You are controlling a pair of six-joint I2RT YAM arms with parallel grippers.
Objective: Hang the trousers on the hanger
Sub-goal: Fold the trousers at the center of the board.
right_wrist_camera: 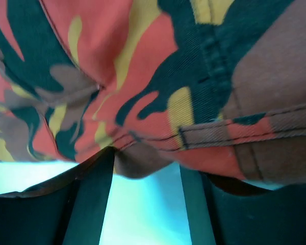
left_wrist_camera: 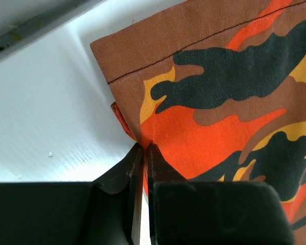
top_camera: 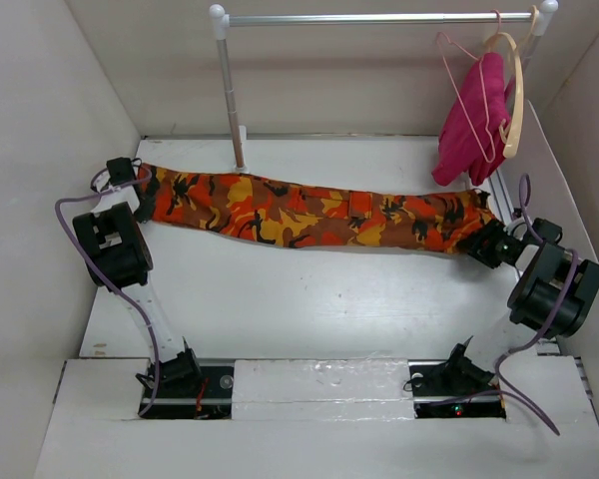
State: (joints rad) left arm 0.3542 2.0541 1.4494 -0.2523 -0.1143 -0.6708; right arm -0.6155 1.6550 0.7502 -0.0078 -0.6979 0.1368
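The camouflage trousers (top_camera: 309, 215) lie stretched flat across the back of the table, leg end at the left and waist at the right. My left gripper (top_camera: 140, 186) sits at the leg end; in the left wrist view its gripper (left_wrist_camera: 144, 147) is shut on the orange edge of the trousers (left_wrist_camera: 229, 102). My right gripper (top_camera: 477, 240) is at the waist end; in its wrist view the gripper (right_wrist_camera: 147, 164) stands open, with the waistband of the trousers (right_wrist_camera: 158, 92) lying over the fingertips and a fold dipping between them. The pink wire hanger (top_camera: 466, 95) hangs on the rail at the back right.
A metal rail (top_camera: 379, 18) on a white post (top_camera: 230, 95) spans the back. On it hang a magenta cloth (top_camera: 471, 125) and a pale wooden hanger (top_camera: 518, 95) beside the wire one. White walls close in left, right and behind. The arm bases (top_camera: 185, 384) stand at the near edge.
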